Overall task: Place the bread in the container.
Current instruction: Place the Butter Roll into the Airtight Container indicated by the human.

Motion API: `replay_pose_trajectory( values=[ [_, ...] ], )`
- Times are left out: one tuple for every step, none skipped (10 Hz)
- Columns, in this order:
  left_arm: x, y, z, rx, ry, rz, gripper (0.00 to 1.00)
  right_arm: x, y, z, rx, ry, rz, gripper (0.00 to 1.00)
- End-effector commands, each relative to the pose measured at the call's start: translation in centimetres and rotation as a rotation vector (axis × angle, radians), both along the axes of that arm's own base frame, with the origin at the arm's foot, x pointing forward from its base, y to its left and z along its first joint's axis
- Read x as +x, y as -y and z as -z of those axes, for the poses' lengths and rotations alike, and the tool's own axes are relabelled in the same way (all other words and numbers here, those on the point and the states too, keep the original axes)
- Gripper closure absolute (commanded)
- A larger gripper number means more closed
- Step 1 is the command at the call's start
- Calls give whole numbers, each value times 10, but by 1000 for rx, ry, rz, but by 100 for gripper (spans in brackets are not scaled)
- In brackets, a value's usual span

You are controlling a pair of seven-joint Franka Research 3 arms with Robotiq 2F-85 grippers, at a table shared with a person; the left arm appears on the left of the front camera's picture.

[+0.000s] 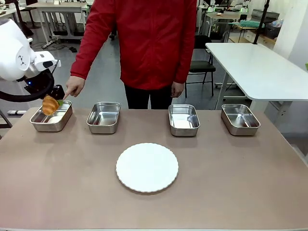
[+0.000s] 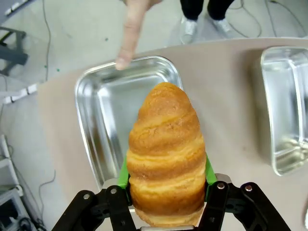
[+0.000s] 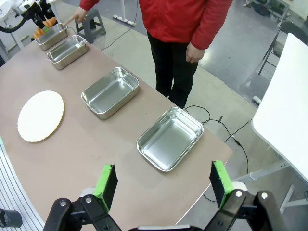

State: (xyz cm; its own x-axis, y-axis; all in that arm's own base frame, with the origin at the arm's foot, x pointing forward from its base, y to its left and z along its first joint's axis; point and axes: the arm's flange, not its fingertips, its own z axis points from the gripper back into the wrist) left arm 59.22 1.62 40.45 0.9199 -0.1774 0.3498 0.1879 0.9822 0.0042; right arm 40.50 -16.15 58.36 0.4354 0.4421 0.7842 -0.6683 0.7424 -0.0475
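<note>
My left gripper [image 1: 52, 103] is shut on the bread [image 1: 50, 104], a golden-brown croissant held just above the leftmost steel container [image 1: 51, 118]. In the left wrist view the bread [image 2: 166, 154] stands between the green pads [image 2: 123, 177], over the container [image 2: 108, 110]. A person in a red top points a finger [image 2: 130, 36] at that container's far rim; the hand [image 1: 73, 88] is beside the bread. My right gripper [image 3: 163, 185] is open above the table's right end, nothing between its fingers [image 3: 107, 184].
Three more steel trays [image 1: 103, 117] [image 1: 183, 119] [image 1: 239, 119] line the far side of the brown table. A round white plate [image 1: 147, 167] lies in the middle. The person stands at the far edge. A white table [image 1: 260, 67] stands behind at right.
</note>
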Motion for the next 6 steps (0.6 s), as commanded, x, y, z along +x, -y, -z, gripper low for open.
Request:
replay_pose_trajectory(
  values=[
    [12,-7,12,-2,18,58,39,0,-1,-1,12,12,-7,0],
    [17,-13,16,-11,15,54,39,0,-1,-1,12,12,-7,0],
    [20,-16,21,-28,-1,47,39,0,-1,-1,12,12,-7,0],
    [23,-16,25,-23,-12,46,39,0,-1,-1,12,12,-7,0],
    [26,-18,27,-6,5,59,0,0,-1,-1,12,12,-7,0],
    [29,-20,25,-4,-10,49,0,0,-1,-1,12,12,-7,0]
  ],
)
